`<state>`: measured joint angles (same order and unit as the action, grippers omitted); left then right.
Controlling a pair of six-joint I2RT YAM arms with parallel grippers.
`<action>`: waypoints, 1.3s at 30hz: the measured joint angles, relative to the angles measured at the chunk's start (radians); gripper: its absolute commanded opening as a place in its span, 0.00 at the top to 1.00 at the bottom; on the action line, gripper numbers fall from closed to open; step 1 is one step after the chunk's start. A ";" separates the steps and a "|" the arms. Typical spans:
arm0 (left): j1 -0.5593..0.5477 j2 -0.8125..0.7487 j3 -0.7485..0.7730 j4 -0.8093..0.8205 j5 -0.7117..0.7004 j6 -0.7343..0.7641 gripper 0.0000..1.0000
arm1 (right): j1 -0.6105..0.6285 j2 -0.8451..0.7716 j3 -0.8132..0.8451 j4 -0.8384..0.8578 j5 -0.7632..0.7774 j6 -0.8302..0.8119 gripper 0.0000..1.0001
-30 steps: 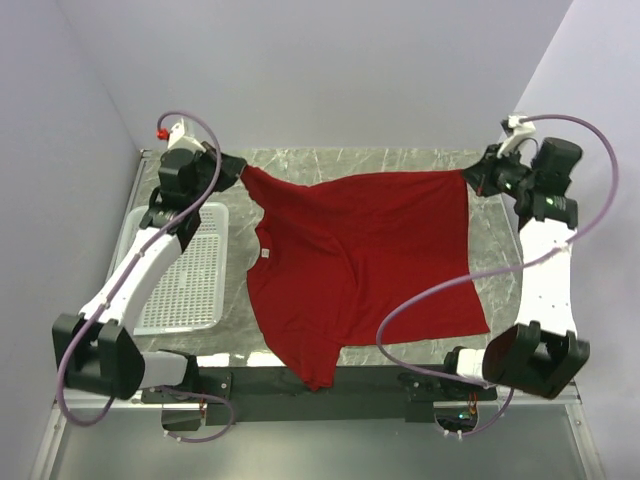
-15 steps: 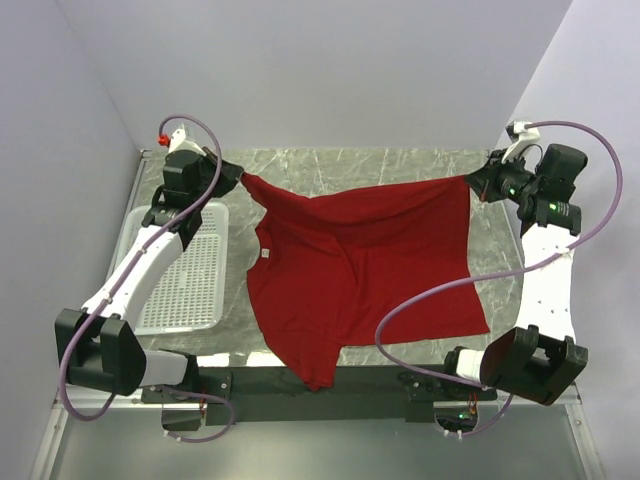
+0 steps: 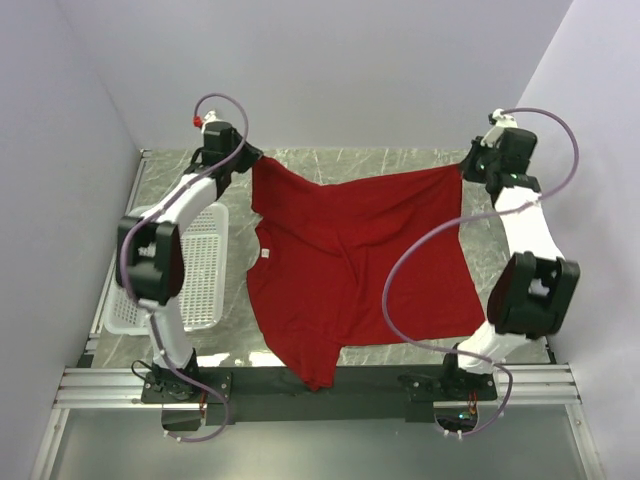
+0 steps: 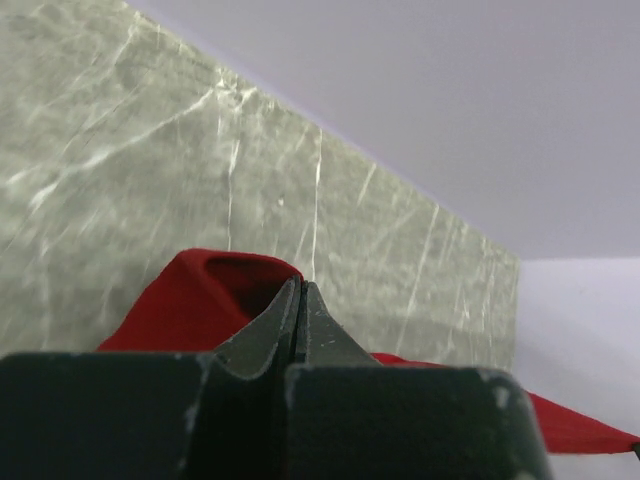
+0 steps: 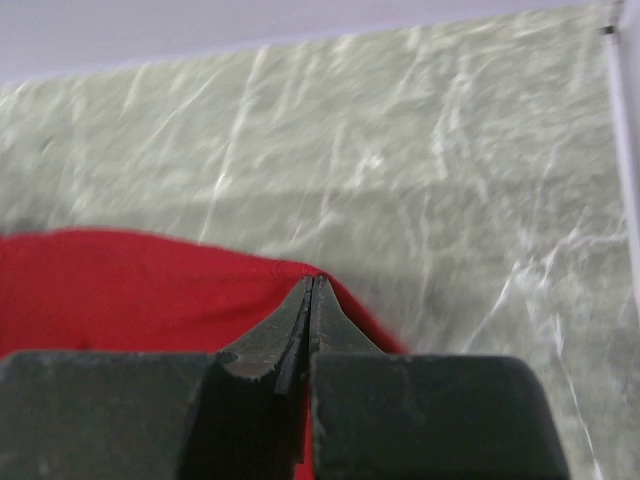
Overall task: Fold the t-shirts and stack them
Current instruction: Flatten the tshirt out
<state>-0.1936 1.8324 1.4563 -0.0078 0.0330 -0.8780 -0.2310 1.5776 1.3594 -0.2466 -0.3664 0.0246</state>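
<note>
- Deep-red t-shirt (image 3: 360,260) lies spread across the middle of the grey marbled desk (image 3: 400,160), with its white neck tag (image 3: 265,257) toward the left side.
- Left pincer (image 3: 247,160) is clamped tight on the far left corner of the cloth. The wrist view shows the jaws pressed together with a red fold between them.
- Right pincer (image 3: 466,168) is likewise closed on the far right corner, a thin pinch of fabric at its tips.
- The far edge sags a little between the two grips, so the cloth is not quite taut.
- The near end hangs over the front of the desk onto the black rail (image 3: 300,385); creases run through the middle.
- Step in hand, by judgement: stretching the garment flat ahead of the first fold.
- To do it well, both arms should move apart evenly until the sag goes, at matched height so the cloth does not skew.
- Drawing it toward the far wall should bring the overhanging end back onto the desk.
- Lower both corners together and let go only once the fabric lies flat.
- Risk: thin pinches can slip under a hard pull.
- White mesh basket (image 3: 205,260) sits just left of the shirt, so the left sleeve should be kept off it.
</note>
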 measured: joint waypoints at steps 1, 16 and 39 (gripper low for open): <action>0.000 0.057 0.050 0.004 0.002 -0.005 1.00 | 0.011 0.035 0.020 0.014 0.041 0.016 1.00; 0.000 0.492 0.544 0.010 -0.003 -0.126 0.99 | 0.062 0.360 0.253 0.160 0.446 0.196 1.00; 0.008 -0.461 -0.182 -0.230 0.141 0.217 0.23 | -0.061 -0.138 -0.060 -0.391 -0.100 -0.541 0.15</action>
<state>-0.1860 1.3712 1.2739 -0.2379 0.1741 -0.6613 -0.2916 1.4395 1.2995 -0.6380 -0.4660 -0.5167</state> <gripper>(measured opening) 0.774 0.855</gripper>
